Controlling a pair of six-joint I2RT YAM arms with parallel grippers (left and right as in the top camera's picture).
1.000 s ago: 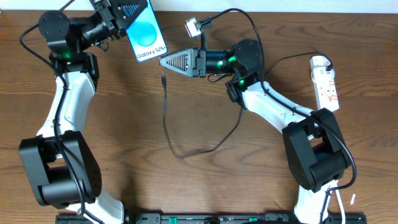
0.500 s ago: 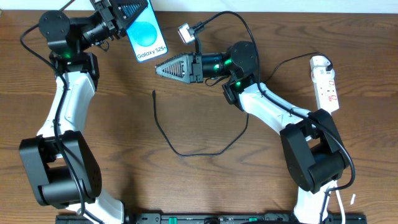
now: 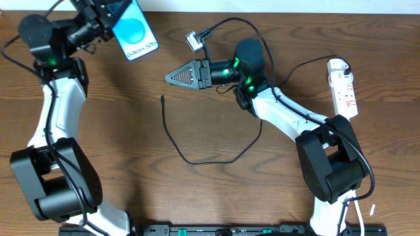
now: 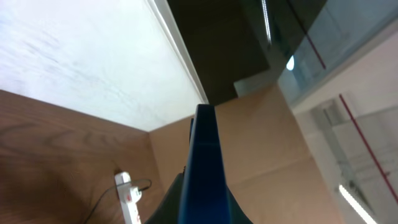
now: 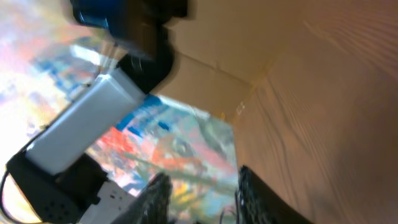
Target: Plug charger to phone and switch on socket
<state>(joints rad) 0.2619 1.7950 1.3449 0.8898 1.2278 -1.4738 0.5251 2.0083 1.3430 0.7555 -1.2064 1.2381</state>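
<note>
Left arm swings phone [image 3: 134,31] farther from right gripper [image 3: 169,77] than a second ago; charger [image 3: 172,141] plug tip, then at right gripper's fingertips, now lies loose on table [image 3: 216,196].

Left gripper [image 3: 110,12] clamps phone, held aloft.

Right gripper's fingers parted, empty, level, pointing toward left arm.

Plug tip near right gripper's tip, on robot-base side; right arm nearer.

Cable end runs baseward, then loops back under right arm.

Socket [image 3: 344,85] well behind right gripper.

A bright blue screen is shown on the phone [image 3: 134,31], upper left; the charger [image 3: 194,162] is black, the socket [image 3: 344,87] white, marked red.
</note>
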